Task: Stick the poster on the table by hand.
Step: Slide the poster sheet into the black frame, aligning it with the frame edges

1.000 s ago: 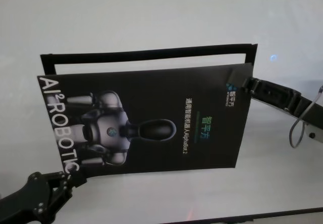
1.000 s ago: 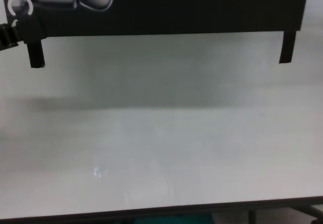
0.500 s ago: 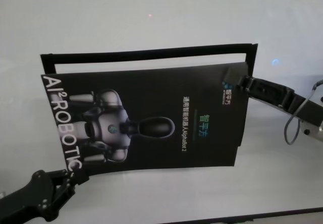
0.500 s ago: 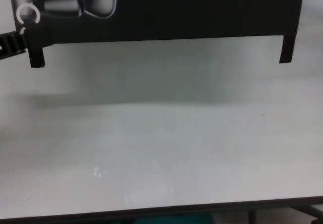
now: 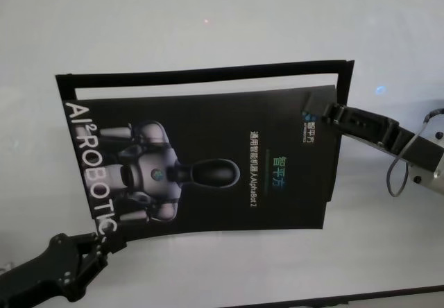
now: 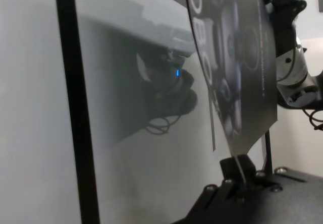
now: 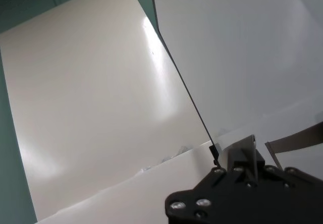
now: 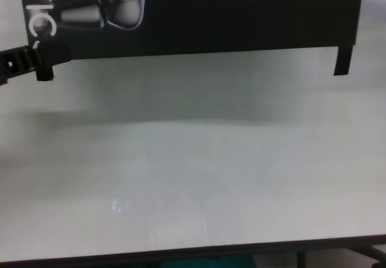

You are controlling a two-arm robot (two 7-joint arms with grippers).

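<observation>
The poster (image 5: 208,162), glossy black with a silver-grey robot image and white lettering, hangs a little above the table (image 5: 208,16). My left gripper (image 5: 104,241) is shut on its near left corner by the lettering. My right gripper (image 5: 325,112) is shut on its far right corner. In the chest view the poster's lower part (image 8: 211,14) fills the top and the left gripper's fingers (image 8: 27,60) reach in from the left. The left wrist view shows the sheet (image 6: 237,57) edge-on, bowed, pinched in the left gripper (image 6: 238,169). The right wrist view shows the right gripper (image 7: 219,158) closed on the thin sheet edge.
Narrow black tape strips (image 5: 201,71) form a rectangular outline on the table under and behind the poster. Two strip ends show in the chest view (image 8: 344,60). The table's dark near edge (image 8: 193,253) runs along the bottom. A grey cable loop (image 5: 399,176) hangs from the right arm.
The poster has shifted a little right and toward me. My left gripper moved right with its corner. More of the lettering now shows in the chest view.
</observation>
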